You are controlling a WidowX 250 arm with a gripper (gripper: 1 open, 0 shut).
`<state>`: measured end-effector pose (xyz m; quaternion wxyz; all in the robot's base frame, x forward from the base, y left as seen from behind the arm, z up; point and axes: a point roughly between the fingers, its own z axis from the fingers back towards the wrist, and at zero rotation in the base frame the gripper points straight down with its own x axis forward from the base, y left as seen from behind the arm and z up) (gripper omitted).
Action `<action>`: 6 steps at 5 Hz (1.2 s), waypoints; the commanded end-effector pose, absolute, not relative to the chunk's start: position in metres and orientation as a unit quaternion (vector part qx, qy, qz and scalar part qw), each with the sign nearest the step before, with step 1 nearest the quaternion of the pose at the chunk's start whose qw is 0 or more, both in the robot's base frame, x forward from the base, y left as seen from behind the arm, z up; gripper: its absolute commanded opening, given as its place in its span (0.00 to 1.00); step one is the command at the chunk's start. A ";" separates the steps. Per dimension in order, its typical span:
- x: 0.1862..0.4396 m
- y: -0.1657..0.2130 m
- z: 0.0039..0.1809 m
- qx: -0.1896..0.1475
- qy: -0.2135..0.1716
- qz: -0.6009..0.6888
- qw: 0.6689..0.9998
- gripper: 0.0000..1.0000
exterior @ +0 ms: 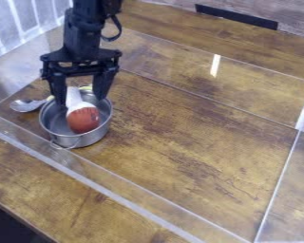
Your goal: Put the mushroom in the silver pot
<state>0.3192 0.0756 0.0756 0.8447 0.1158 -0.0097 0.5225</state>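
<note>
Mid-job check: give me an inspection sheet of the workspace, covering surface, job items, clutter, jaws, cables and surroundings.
Surface: wooden table, worn, edged by clear low walls.
Job's things: mushroom lies inside the silver pot, red cap toward the near side.
Clutter: silver spoon left of the pot.
Grippers: gripper above the pot's far rim, jaws open, holding nothing.
Cables: a black cable loops beside the arm's wrist.
Surroundings: white slats at upper left; dark bar along the far edge.

The mushroom (83,119) lies inside the silver pot (75,122) on the wooden table (193,133), a silver spoon (28,104) just beside the pot, with the black gripper (79,87) spread wide above
</note>
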 end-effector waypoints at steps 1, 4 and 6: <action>0.319 0.063 0.084 0.111 -0.017 0.548 0.829 1.00; 0.337 0.071 0.081 0.089 0.000 0.577 0.812 1.00; 0.347 0.066 0.078 0.092 0.003 0.539 0.837 1.00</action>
